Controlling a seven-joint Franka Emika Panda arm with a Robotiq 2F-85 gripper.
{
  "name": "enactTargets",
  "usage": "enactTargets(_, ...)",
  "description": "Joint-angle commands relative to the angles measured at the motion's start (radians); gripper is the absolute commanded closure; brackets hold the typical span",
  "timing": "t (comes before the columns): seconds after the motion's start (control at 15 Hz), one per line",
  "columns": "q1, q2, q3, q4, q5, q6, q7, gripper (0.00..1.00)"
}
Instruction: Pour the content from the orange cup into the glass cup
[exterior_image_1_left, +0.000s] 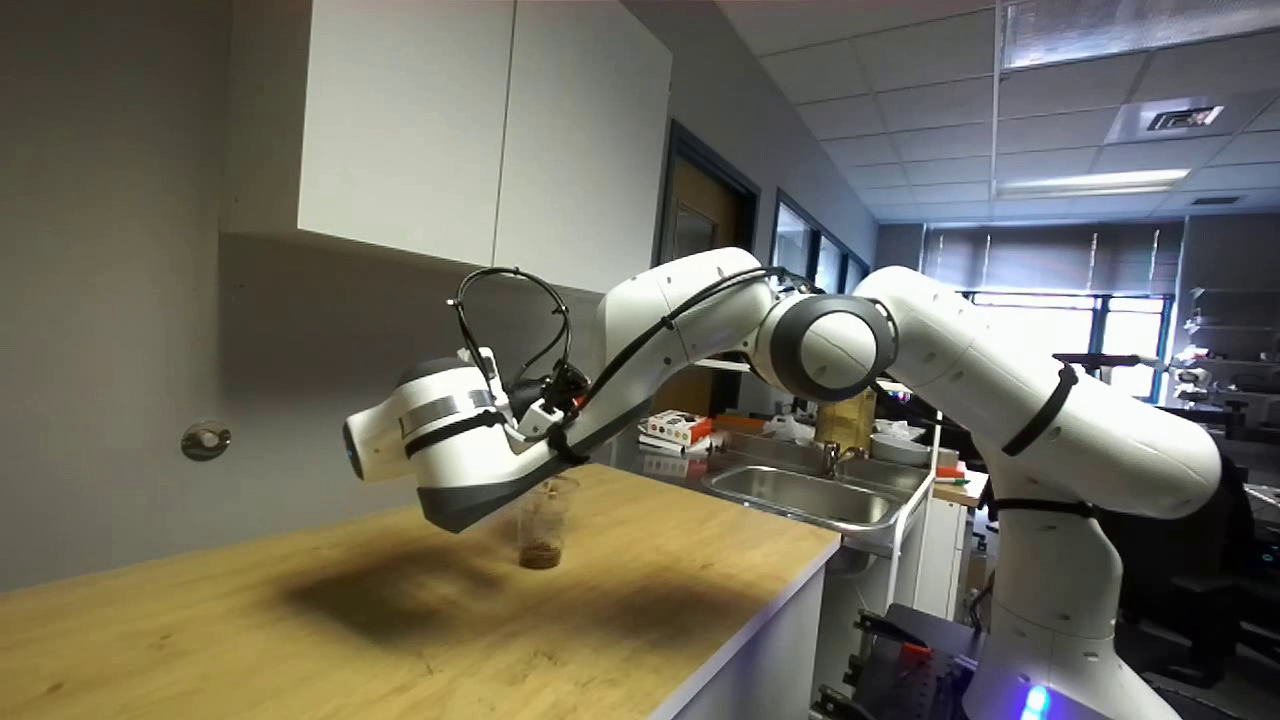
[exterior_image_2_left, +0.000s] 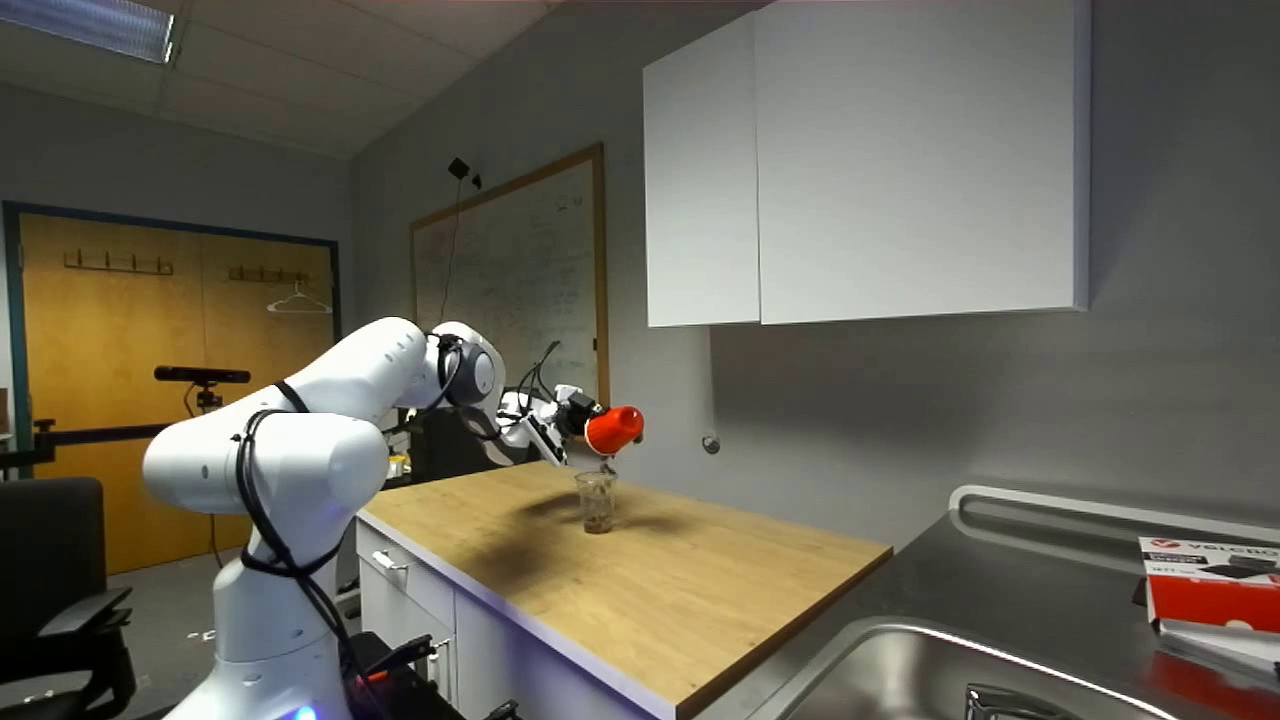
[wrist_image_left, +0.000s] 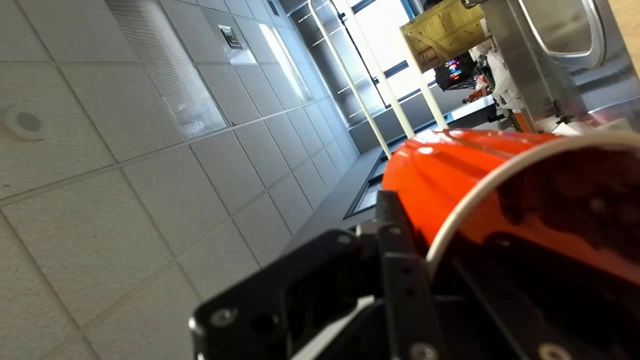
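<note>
The orange cup (exterior_image_2_left: 614, 430) is tipped on its side with its mouth tilted down, above the glass cup (exterior_image_2_left: 597, 500). Dark bits (exterior_image_2_left: 606, 465) fall between them in an exterior view. My gripper (exterior_image_2_left: 581, 413) is shut on the orange cup. In the wrist view, one black finger of the gripper (wrist_image_left: 400, 225) presses the wall of the orange cup (wrist_image_left: 445, 172), and dark content shows inside; the other finger is mostly hidden. The glass cup (exterior_image_1_left: 541, 520) stands upright on the wooden counter with brown content at its bottom. The arm hides the orange cup in the other exterior view.
The wooden counter (exterior_image_1_left: 640, 600) runs along the wall beneath a white wall cabinet (exterior_image_1_left: 410, 130). A steel sink (exterior_image_1_left: 810, 490) adjoins the counter. Boxes (exterior_image_2_left: 1215, 595) lie beside the sink, near the wall.
</note>
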Motion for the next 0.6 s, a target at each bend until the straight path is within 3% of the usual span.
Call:
enactTargets(0.0,0.009,0.015,-0.016,0.028,-0.014,-0.026,0.015,0.97)
enactTargets(0.53,0.016,0.022,-0.027,0.016,-0.04,-0.047,0.049,0.97)
